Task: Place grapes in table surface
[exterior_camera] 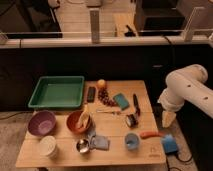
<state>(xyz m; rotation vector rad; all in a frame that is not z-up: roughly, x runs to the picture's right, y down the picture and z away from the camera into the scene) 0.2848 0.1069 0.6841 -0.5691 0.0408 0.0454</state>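
Observation:
The grapes [105, 96], a small dark red-purple bunch, lie on the light wooden table surface [115, 131], near the back middle, just in front of a smooth orange fruit [101, 83]. My white arm [187, 87] comes in from the right. Its gripper [169, 119] points down at the table's right edge, well to the right of the grapes and apart from them. Nothing shows in the gripper.
A green tray [56, 92] is at the back left. A dark remote [91, 93], teal object [120, 100], black knife [135, 102], purple bowl [42, 123], orange bowl [79, 121], white cup [48, 146], blue cup [131, 141] and carrot crowd the table; a blue block is off it, past its right edge.

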